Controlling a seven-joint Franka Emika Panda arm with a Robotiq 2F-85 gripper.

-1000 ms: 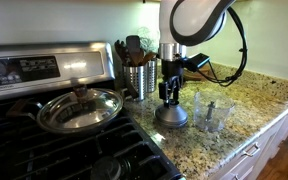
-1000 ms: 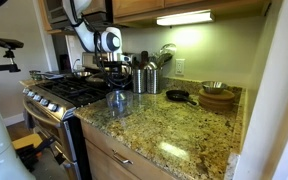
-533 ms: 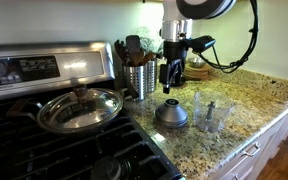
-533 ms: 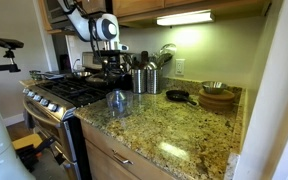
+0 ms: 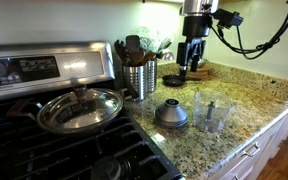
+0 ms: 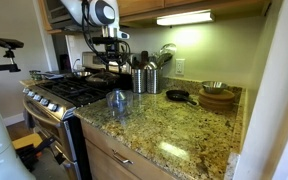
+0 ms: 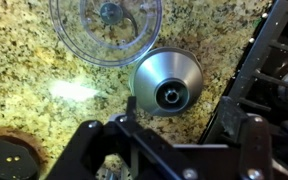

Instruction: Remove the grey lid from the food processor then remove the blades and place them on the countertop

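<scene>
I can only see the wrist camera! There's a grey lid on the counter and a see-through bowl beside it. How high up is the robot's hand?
Observer: High. In an exterior view the gripper hangs well above the grey lid, about level with the utensil tops in the steel utensil holder.
Operator: Is the spiky thing standing up in the bowl?
Observer: Yes. From the side, the blades stand upright inside the food processor.
Operator: What's on the stove?
Observer: A pan with a glass lid sits on the stove, on the far side of the grey lid from the bowl.
</scene>
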